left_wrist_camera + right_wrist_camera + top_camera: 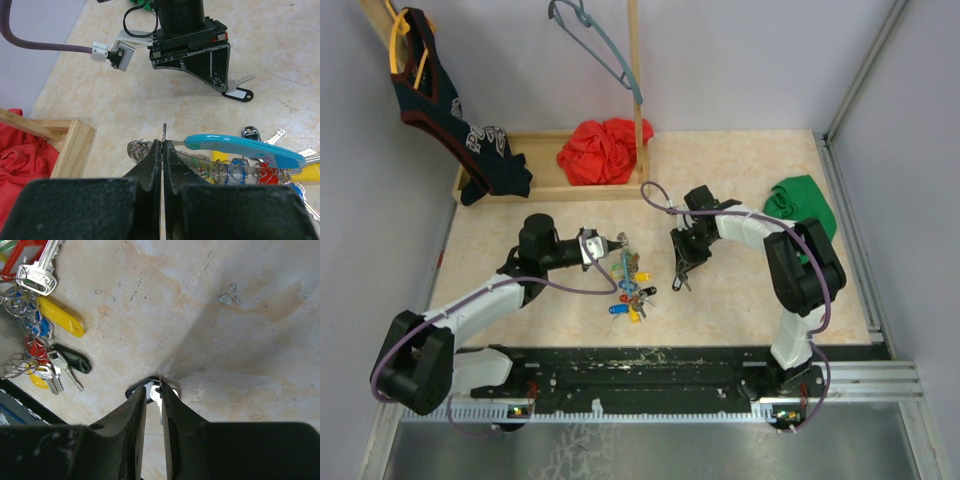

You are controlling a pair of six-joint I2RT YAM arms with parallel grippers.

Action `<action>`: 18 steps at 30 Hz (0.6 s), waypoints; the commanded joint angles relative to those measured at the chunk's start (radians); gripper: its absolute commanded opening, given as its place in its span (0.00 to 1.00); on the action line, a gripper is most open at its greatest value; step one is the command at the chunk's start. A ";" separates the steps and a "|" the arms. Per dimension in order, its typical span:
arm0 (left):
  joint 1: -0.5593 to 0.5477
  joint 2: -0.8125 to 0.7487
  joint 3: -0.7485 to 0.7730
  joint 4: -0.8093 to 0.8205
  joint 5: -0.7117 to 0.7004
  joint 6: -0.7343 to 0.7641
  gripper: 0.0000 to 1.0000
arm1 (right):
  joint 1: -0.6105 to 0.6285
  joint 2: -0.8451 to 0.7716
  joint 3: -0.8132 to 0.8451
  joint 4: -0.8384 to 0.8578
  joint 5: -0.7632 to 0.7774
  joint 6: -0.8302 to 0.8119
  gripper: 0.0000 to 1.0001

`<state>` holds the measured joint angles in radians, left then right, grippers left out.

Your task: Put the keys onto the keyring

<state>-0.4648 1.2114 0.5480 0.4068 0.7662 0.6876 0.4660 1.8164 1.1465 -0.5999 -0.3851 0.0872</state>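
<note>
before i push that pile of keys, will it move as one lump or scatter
Likely a loose, floppy clump: the keys sit tangled in small wire rings, so they should drag together, not rigidly. Flat plastic tags on the smooth table would probably slide, not roll.

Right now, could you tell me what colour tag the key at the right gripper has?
Black tag with a white label, clearest in the left wrist view.

My left fingers point(150, 167) hide a small part of the keyring point(240, 146), and the keys point(280, 172) run off the right edge. My right fingers point(132, 417) cover most of one key point(156, 397).
</note>
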 commanded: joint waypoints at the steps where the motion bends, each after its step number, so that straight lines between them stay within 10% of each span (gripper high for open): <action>1: -0.003 -0.015 0.004 0.030 0.015 -0.005 0.00 | -0.007 0.003 0.042 0.002 -0.026 -0.017 0.19; 18: -0.003 -0.012 0.006 0.031 0.018 -0.009 0.00 | -0.006 0.024 0.038 0.000 0.002 -0.026 0.09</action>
<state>-0.4648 1.2114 0.5480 0.4068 0.7662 0.6842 0.4660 1.8343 1.1469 -0.6025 -0.3878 0.0776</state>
